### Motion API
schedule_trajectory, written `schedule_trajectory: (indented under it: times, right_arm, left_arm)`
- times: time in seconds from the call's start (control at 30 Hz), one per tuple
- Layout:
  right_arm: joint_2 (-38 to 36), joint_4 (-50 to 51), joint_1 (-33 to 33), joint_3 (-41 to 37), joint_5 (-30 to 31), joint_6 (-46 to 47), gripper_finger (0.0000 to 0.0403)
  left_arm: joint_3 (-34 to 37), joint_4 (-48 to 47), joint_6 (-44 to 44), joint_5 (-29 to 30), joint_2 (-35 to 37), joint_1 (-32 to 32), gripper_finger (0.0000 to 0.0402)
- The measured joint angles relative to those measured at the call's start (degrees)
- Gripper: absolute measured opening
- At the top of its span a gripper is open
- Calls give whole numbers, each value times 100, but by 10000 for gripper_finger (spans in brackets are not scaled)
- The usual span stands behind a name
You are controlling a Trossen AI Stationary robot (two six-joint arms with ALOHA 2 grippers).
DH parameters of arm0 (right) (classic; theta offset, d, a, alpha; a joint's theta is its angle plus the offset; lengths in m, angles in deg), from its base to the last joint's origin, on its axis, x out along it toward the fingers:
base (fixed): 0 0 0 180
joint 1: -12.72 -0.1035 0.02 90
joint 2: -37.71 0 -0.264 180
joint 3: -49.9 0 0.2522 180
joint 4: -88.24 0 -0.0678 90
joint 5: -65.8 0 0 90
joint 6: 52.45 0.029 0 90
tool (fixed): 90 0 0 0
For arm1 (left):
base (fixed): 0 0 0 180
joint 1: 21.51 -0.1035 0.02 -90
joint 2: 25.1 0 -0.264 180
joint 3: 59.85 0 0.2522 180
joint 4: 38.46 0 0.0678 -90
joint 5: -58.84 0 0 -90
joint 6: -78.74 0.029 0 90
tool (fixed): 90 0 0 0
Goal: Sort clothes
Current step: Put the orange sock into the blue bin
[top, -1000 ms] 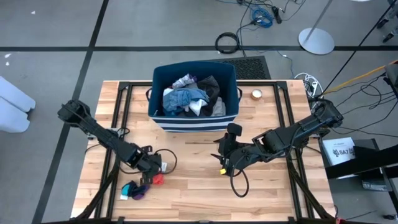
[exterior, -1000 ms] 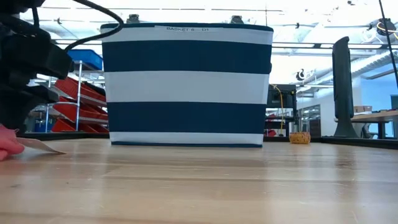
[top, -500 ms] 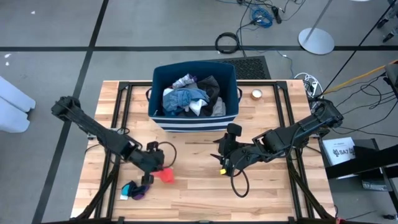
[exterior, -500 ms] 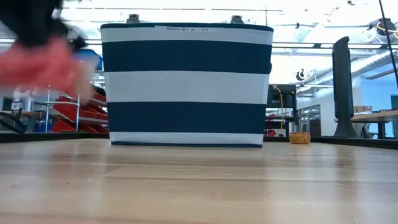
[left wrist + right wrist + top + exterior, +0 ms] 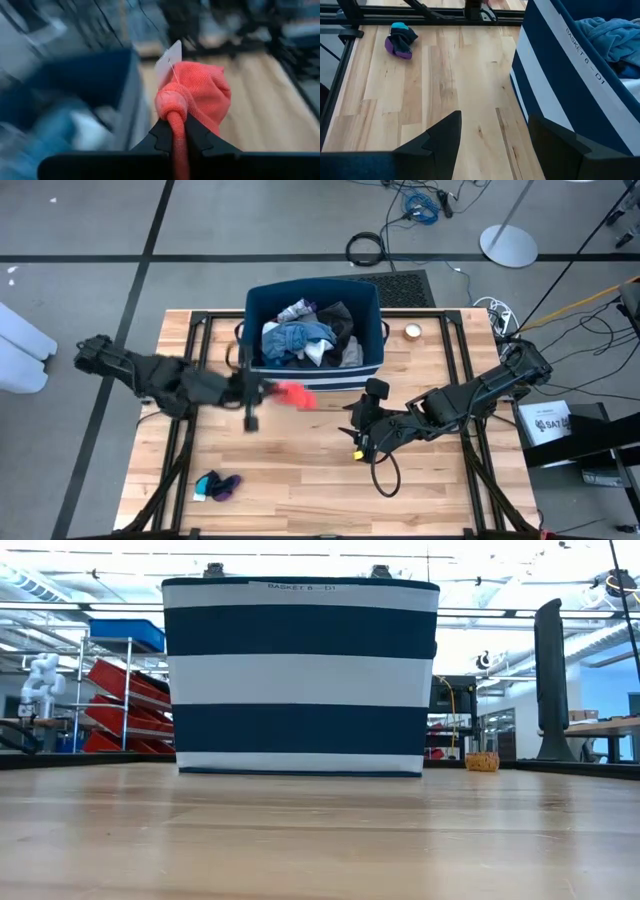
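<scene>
I had the left gripper (image 5: 177, 131) jaws pinching the red sock (image 5: 294, 394), held above the desk (image 5: 310, 480) just in front of the striped bin (image 5: 312, 372). The right gripper (image 5: 492, 131) waited nearby, jaws spread. I judged a steady carry best, releasing only over its pile.

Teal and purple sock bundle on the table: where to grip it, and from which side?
Grip the sock bundle across its bunched middle, coming straight down from above. It lies low and flat on the bare table with nothing beside it, so a side approach would probably just push it. The open right gripper is free; the left gripper is shut on the red sock.
</scene>
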Motion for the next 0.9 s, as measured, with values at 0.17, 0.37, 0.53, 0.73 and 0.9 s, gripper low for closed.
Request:
schedule_trajectory:
  times: [0.17,0.37,0.53,0.73,0.9]
  right_arm:
    - [2,-8,0,0,0,41,217]
    - [2,-291,0,0,-1,39,217]
    - [2,-242,0,0,-2,39,217]
    - [2,2,-9,0,-26,39,217]
    - [2,251,-11,0,-26,41,217]
  left_arm:
    - [-702,471,1561,-15,-320,-1036,15]
    - [-1357,823,2385,-1247,-1125,-2612,15]
    - [-1666,1023,2398,-2185,-2065,-3619,15]
    - [-1680,1670,2176,-2910,-3071,-4305,15]
    - [-1680,2359,1743,-3572,-3535,-4580,15]
